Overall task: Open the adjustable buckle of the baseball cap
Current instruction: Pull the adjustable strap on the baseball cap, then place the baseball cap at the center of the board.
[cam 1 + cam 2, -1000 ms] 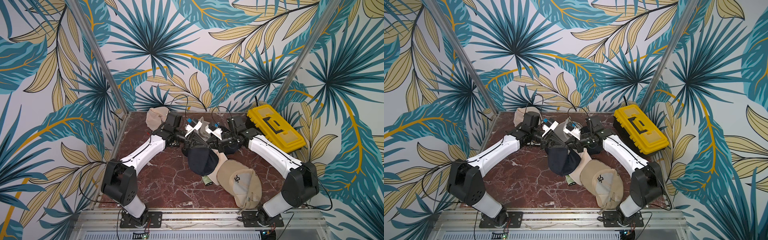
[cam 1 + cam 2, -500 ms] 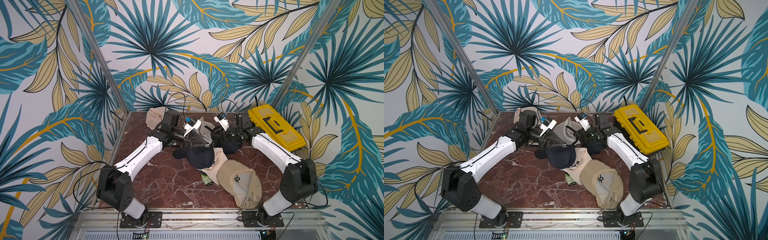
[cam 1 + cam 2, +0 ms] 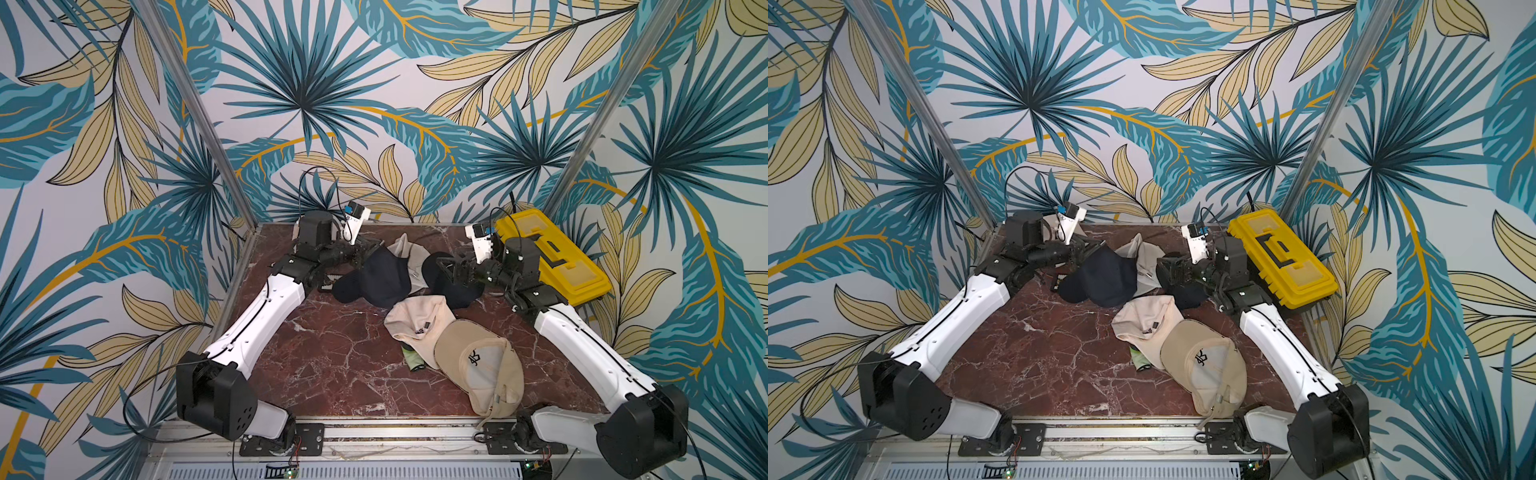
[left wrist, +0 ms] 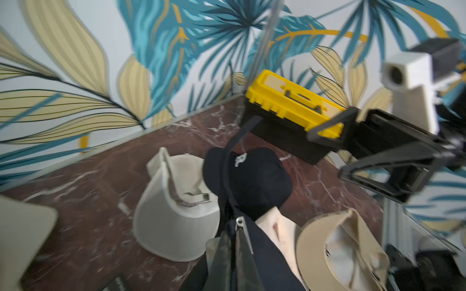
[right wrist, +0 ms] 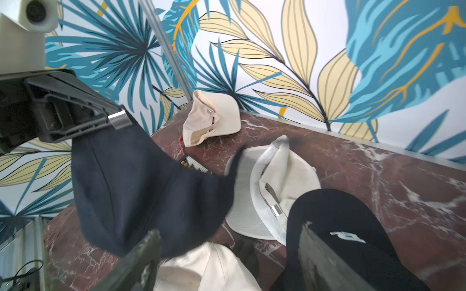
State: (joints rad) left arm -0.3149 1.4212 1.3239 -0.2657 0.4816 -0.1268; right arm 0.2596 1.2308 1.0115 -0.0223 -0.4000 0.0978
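The left gripper (image 3: 368, 254) is pinching shut on the navy cap (image 3: 380, 276) at its rear band, right at the silver buckle (image 5: 118, 121). The cap is hanging from that grip near the back of the marble table (image 3: 324, 357), its crown sagging downward. The right gripper (image 3: 445, 270) is standing with its jaws spread wide, gripping nothing, just beside the navy cap and over a black cap (image 3: 453, 291). The buckle is lying across from the right fingers (image 5: 143, 257), toward the left arm, so the left arm is plainly the nearer. A dark strap (image 4: 239, 138) is trailing from the left grip toward the right gripper. I cannot tell whether it is free of the buckle. The navy fabric is looking soft, creased and slack.
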